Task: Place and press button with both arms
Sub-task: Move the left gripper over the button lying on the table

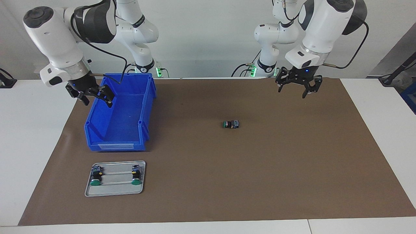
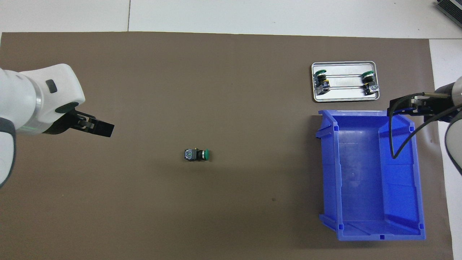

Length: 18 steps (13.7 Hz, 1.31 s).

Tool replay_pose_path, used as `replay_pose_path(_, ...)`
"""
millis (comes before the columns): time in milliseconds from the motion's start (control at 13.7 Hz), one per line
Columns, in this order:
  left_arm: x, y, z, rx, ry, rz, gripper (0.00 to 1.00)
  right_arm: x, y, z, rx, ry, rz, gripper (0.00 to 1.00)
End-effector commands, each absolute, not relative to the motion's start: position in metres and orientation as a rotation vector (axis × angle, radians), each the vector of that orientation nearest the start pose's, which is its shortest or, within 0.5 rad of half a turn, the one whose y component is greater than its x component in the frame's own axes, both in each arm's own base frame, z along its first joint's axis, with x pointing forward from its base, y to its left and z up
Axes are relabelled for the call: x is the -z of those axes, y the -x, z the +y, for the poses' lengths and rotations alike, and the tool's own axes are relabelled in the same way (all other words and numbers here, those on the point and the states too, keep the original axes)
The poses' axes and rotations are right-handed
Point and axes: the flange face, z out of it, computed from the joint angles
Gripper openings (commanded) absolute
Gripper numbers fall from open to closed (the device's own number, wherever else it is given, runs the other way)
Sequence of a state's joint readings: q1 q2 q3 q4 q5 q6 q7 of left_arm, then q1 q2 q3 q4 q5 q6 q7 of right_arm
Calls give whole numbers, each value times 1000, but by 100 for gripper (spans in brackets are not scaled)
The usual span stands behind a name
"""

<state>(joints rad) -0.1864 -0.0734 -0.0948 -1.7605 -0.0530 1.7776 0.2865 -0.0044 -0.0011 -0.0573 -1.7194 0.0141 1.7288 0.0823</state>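
One button [image 1: 231,124] [image 2: 197,154] lies on its side in the middle of the brown mat, its green cap pointing toward the right arm's end of the table. My left gripper [image 1: 293,90] [image 2: 103,128] hangs open in the air over the mat, toward the left arm's end, well apart from the button and holding nothing. Over the rim of the blue bin [image 1: 149,97] [image 2: 328,180] at the right arm's end, my right gripper [image 1: 96,99] [image 2: 402,108] is also raised, open and holding nothing.
A metal tray [image 1: 115,189] [image 2: 344,94] lies on the mat, farther from the robots than the bin. Two more green-capped buttons [image 1: 96,177] [image 2: 322,80] rest on it, one at each end. White table surrounds the mat.
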Motion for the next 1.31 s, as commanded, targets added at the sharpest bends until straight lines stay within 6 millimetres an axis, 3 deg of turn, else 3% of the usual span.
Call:
replay_pose_path(0,-588,-515,-188,293,2958,1298,100,-590,-560,-33,3,3120,165,100)
replay_pose_path(218,-560,-500,-226,302,2757,1665,100,-608,-561,-25,34,3123,141,100)
replay_pose_path(291,-542,-493,-243,272,2729,1724,100,-615,-560,-23,38,3125,130,100)
replay_pose_path(437,-523,-486,-266,278,2655,1833,100,-621,-560,-19,55,3145,18,100)
replay_pose_path(582,-502,-494,-275,251,2593,1922,100,-637,-558,-12,72,3182,-22,100)
replay_pose_path(728,-472,-495,-301,240,2538,1991,100,-634,-551,-8,26,3173,-29,100)
replay_pose_path(946,-457,-499,-310,228,2360,2102,97,-630,-543,-2,-36,3164,25,100)
replay_pose_path(1019,-454,-499,-309,208,2303,2123,97,-630,-543,9,-38,3163,44,100)
replay_pose_path(1238,-445,-499,-309,176,2240,2179,97,-628,-542,12,-42,3163,42,100)
